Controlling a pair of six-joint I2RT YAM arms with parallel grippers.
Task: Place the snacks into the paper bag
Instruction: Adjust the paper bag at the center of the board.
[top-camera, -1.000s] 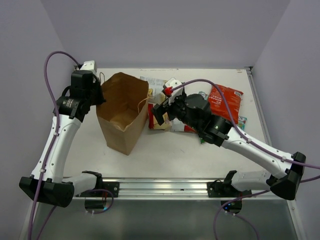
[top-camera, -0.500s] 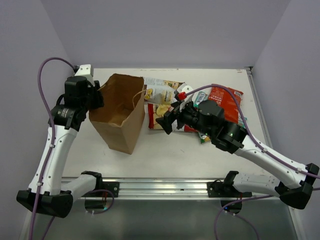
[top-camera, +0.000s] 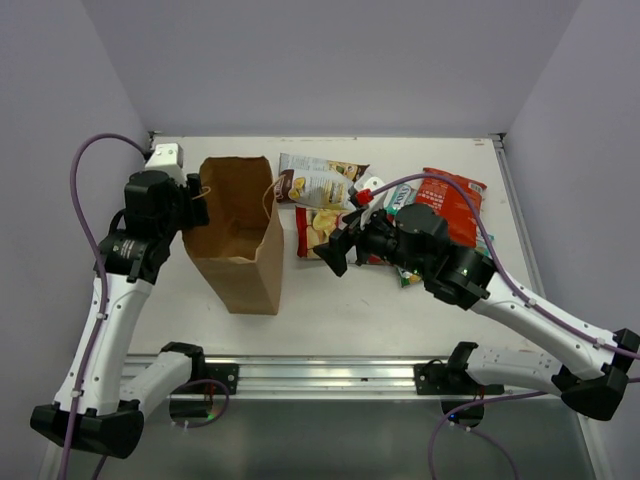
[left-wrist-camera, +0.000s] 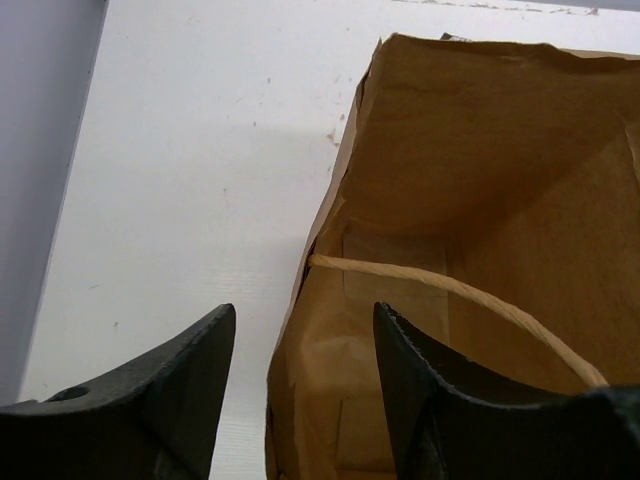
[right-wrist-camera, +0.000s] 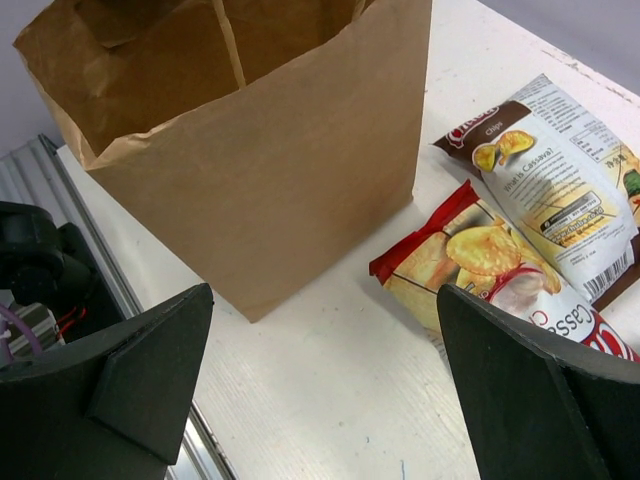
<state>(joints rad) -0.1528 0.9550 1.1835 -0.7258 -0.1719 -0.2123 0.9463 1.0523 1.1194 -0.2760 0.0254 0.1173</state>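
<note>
Paper bag (top-camera: 245, 250) upright on the table (top-camera: 330, 310), left of centre; snack packets (top-camera: 318, 183) flat just to its right.

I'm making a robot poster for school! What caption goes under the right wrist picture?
Open right gripper hovers by the standing paper bag, with white-brown chips and cassava chips on the table.
</note>
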